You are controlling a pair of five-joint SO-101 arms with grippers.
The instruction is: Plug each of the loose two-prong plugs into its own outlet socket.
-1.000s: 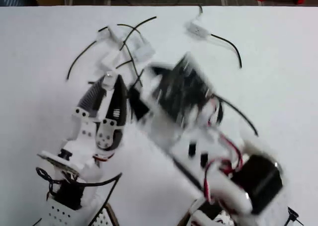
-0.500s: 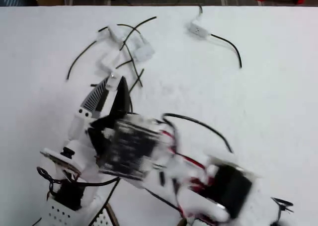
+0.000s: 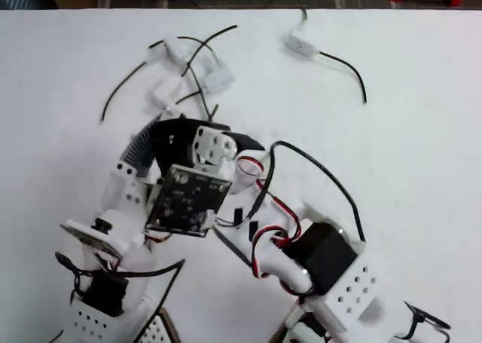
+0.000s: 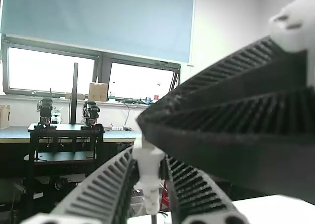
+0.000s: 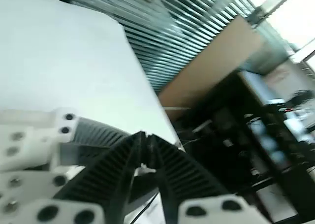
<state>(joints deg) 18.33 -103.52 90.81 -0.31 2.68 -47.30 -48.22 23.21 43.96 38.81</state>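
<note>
Left gripper (image 4: 147, 155): clamped on a white plug (image 4: 148, 171), which is pinched between its two ribbed fingers (image 4: 110, 187) with a thin dark cord leaving its lower end.
Right gripper (image 5: 143, 135): fingertips pressed together; in the high view it lies across the other arm's fingers, just beside them.
Loose connectors (image 3: 188, 75): a tangle of white pieces and black cords on the white table (image 3: 422, 132), just beyond the two arms.
Lone connector (image 3: 300, 45): near the table's far edge, well apart from the tangle.
</note>
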